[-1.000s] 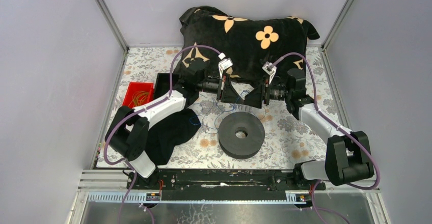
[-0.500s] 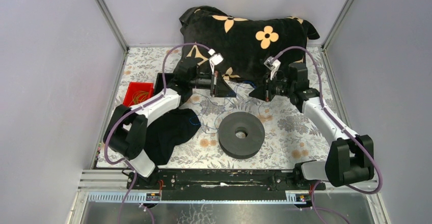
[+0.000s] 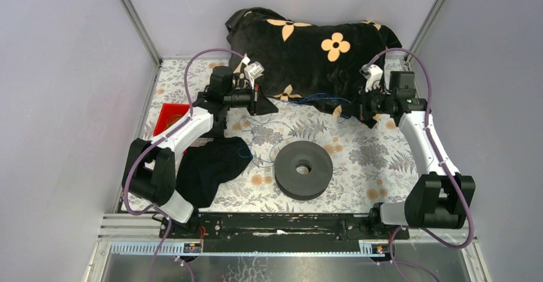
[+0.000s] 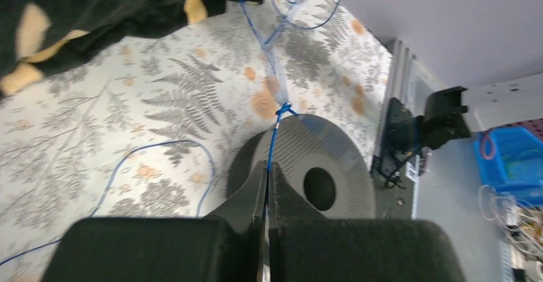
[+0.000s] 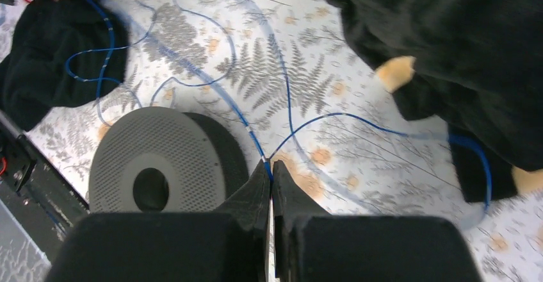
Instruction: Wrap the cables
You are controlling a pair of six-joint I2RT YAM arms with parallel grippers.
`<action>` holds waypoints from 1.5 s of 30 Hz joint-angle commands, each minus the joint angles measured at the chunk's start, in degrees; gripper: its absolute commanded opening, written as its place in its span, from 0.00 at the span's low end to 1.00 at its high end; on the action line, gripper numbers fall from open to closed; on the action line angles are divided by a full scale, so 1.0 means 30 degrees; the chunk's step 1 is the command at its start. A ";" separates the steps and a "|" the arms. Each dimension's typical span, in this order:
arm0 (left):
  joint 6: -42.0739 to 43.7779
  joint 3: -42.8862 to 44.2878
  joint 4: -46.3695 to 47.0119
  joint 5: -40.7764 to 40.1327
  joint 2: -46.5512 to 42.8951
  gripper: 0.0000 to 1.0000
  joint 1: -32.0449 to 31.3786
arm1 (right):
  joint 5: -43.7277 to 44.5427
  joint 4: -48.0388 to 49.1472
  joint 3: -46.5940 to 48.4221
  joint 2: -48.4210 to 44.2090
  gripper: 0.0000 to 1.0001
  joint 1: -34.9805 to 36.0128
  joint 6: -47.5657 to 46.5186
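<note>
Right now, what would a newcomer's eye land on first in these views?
The big black disc-shaped spool lies flat mid-table, between the arms. Behind it, at the far edge, sits a bulky black fabric cushion with cream flower prints. In front of that cushion, thin blue cables run between the left end effector and the right end effector, both pinched shut on them, with loose loops lying on the floral tablecloth near the spool.

The right gripper (image 5: pixel 270 166) has its two fingers pressed together, pinching the blue cables (image 5: pixel 358 120) at the tips. From there the cables run out in loose loops over the leafy-patterned table (image 5: pixel 320 70). The round black spool (image 5: pixel 160 141) lies flat just left of the fingers. A black cloth with tan flowers (image 5: pixel 461 51) fills the top right. Another black cloth (image 5: pixel 38 70) lies at the left.
</note>
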 commanded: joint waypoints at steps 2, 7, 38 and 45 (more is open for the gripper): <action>0.3262 0.1203 -0.2921 -0.2337 -0.0828 0.00 0.0665 | 0.0141 -0.2488 0.2027 0.1241 0.00 -0.1869 -0.1231; 0.4389 0.1376 -0.3869 -0.3305 -0.0977 0.00 0.0796 | -0.1408 -0.4478 0.3265 0.2443 0.00 -0.2711 -0.2058; 0.9333 0.3284 -0.8824 -0.3735 -0.1193 0.00 0.1103 | -0.0657 -0.2980 0.7077 0.3549 0.00 -0.8559 0.0522; 1.0514 0.4043 -0.9837 -0.4663 -0.1193 0.00 0.1101 | -0.0300 -0.2951 0.7530 0.3881 0.00 -0.9281 0.0412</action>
